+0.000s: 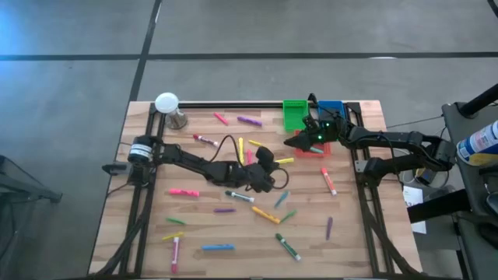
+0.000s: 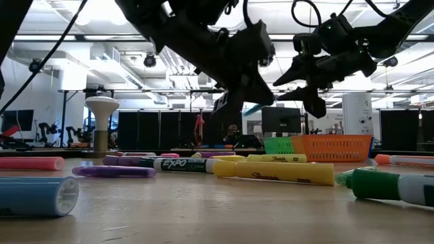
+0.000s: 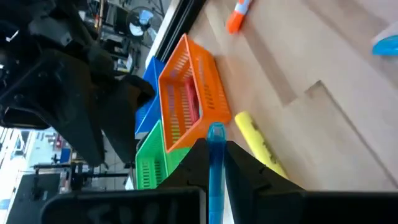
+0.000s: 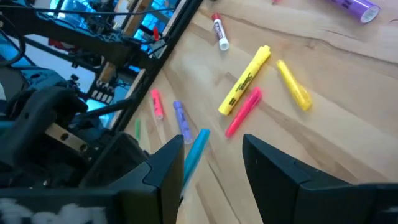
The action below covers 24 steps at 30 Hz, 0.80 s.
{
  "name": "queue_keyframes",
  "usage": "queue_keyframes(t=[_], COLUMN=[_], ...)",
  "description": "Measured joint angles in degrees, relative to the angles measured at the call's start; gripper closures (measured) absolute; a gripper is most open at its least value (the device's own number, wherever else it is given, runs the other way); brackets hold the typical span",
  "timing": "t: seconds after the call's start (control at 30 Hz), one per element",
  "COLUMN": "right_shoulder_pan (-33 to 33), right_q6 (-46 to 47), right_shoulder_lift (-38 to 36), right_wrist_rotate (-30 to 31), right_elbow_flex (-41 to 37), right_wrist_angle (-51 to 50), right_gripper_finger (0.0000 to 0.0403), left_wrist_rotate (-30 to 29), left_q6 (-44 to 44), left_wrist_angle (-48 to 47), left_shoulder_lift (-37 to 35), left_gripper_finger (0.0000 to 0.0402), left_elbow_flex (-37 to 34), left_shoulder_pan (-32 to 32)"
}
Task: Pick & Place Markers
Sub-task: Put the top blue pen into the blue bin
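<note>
left pincer (image 3: 211, 163) pinching a blue marker (image 3: 216, 168) mid-surface, right pincer (image 4: 211, 165) spread and empty at 2 o'clock near the bins (image 1: 294, 113); most markers (image 1: 233, 196) unsorted.

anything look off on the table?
Markers lie scattered at all angles across the table, few visibly in the bins. Left gripper holds a blue marker; right gripper is open, empty. No damage visible.

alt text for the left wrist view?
The left gripper has its fingers shut on a light blue marker, pointing toward the orange bin, with green and blue bins beside it. A yellow marker lies nearby.
</note>
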Motion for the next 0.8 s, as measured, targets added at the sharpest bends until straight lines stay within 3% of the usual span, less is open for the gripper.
queue_keyframes(t=[0.13, 0.53, 0.8], right_shoulder_pan=[-0.01, 0.00, 0.00], right_q6=[-1.99, -6.01, -18.27], right_shoulder_lift=[0.00, 0.00, 0.00], right_wrist_rotate=[-0.61, -1.34, -1.50], right_elbow_flex=[0.06, 0.76, 0.61], right_wrist_angle=[0.02, 0.07, 0.04], right_gripper_finger=[0.0245, 0.0245, 0.0245], left_wrist_rotate=[2.81, 29.85, 41.26], left_q6=[-3.06, -26.50, -41.54], left_wrist_angle=[0.58, 1.94, 16.76], left_shoulder_lift=[-0.04, -2.48, -3.84], left_gripper_finger=[0.0376, 0.0376, 0.0376], left_elbow_flex=[0.07, -1.00, -8.03], left_shoulder_pan=[-0.19, 4.27, 9.57])
